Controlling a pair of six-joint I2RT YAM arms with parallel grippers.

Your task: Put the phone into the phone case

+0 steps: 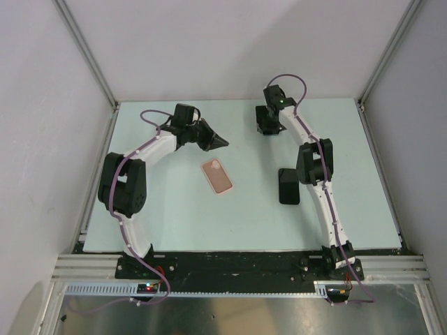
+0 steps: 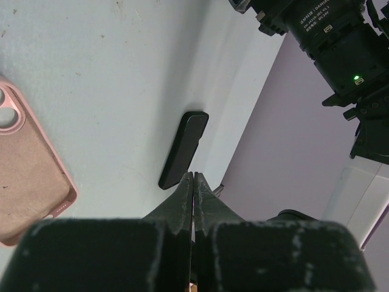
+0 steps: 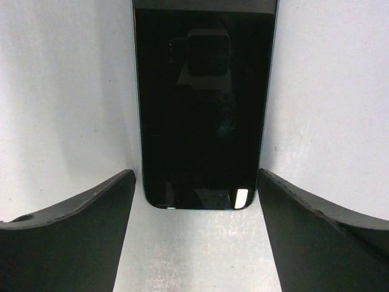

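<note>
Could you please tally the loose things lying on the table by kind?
Phone: 1
Phone case: 1
Other flat black object: 1
Total: 3

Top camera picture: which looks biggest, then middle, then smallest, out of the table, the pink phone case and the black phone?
1. table
2. pink phone case
3. black phone
The case and the phone are close. The case looks only a little wider, and both lie flat on the table.
</note>
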